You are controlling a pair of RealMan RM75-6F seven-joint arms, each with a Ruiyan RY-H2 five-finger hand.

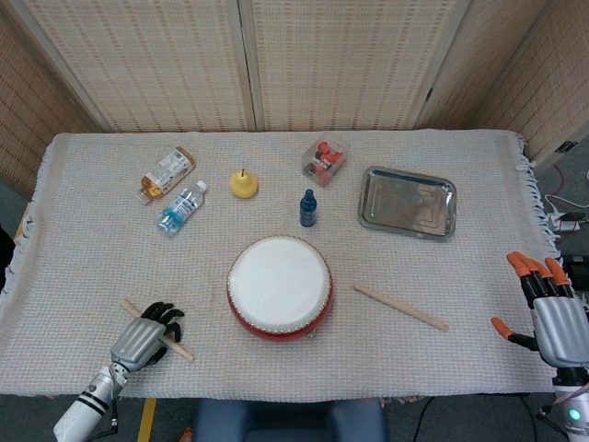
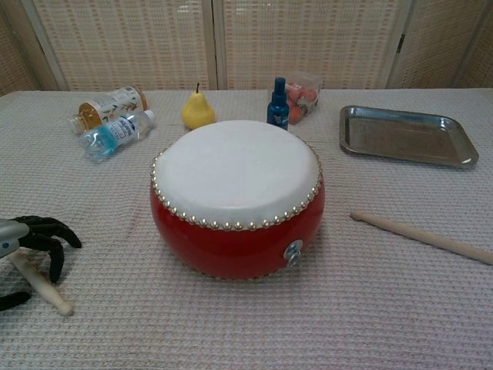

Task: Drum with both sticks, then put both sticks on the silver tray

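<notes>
Red-bodied, with a white skin and a ring of studs, the drum (image 1: 279, 286) sits near the middle of the worktop's (image 1: 83, 239) front edge. One stick (image 1: 156, 330) lies toward the front left corner, and the left hand (image 1: 141, 338) rests over it, black fingers (image 2: 48, 231) curled down around the wood; whether they grip it yet cannot be told. The other stick (image 1: 400, 307) lies loose on the cloth to the right of the drum, pointing toward the front right corner. The right hand (image 1: 552, 316) hangs just off the worktop's right edge, its orange-tipped fingers (image 1: 532, 269) spread apart and holding nothing. The silver tray (image 1: 408, 202) sits toward the back right, bare. Along the back lie a bottle of amber drink and a water bottle (image 1: 180, 207) at the left, then a yellow pear (image 1: 243, 183), a small blue bottle (image 1: 308, 208) standing upright, and a clear box (image 1: 325, 158) with red pieces in it.
</notes>
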